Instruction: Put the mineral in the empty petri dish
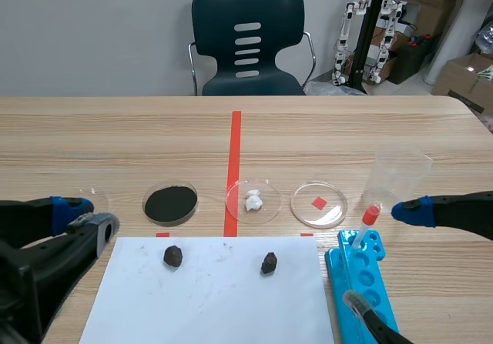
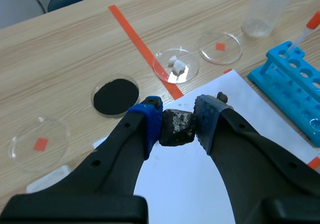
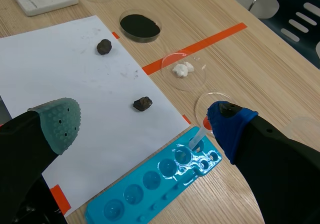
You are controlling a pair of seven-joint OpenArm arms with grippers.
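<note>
The left end effector (image 1: pixel 86 215) hangs by the corner of a white paper sheet (image 1: pixel 216 305), fingers closed and gripping a dark rock. A dark rock (image 1: pixel 172 256) lies on the sheet just ahead of it, and a second rock (image 1: pixel 268 263) lies nearer the middle. The right end effector (image 3: pixel 144 120) is spread wide above a blue rack (image 1: pixel 377 282). An empty dish (image 1: pixel 320 204) sits on the tabletop (image 1: pixel 115 128) beyond the sheet.
</note>
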